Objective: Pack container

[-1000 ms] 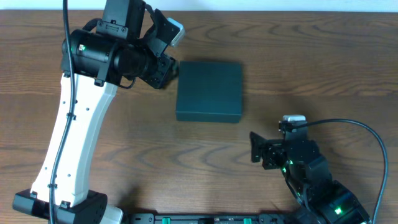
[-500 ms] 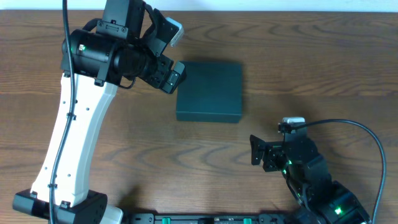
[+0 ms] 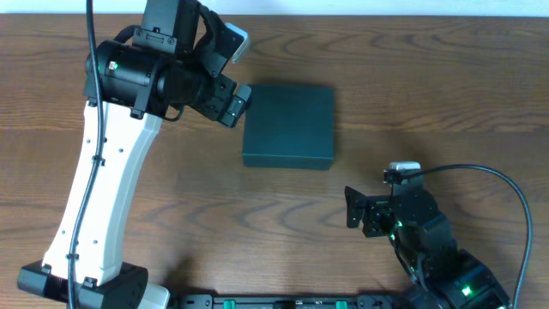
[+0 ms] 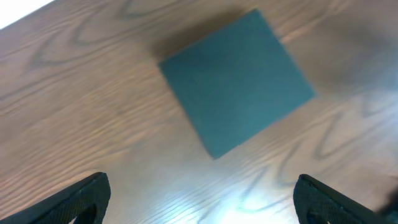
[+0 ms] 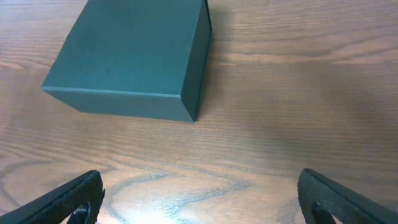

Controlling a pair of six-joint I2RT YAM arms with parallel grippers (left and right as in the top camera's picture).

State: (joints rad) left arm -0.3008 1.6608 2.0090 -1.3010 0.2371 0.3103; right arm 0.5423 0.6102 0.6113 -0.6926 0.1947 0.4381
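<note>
Right end effector [image 3: 352, 207]: jaws spread wide, empty, at the near side of the counter [image 3: 446, 94], apart from the container [image 3: 289, 122], which lies shut and flat at mid-counter. Left end effector [image 3: 236, 103]: jaws spread wide, empty, hovering by the container's far left corner. Hazard, as judged: with the lid down and nothing bracing the box, a finger meeting its side wall would likely shove or twist it across the smooth wood instead of lifting the flap.

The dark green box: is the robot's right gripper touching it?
Apart. The right wrist view shows a strip of bare table between the open right gripper and the container ahead of it.
</note>
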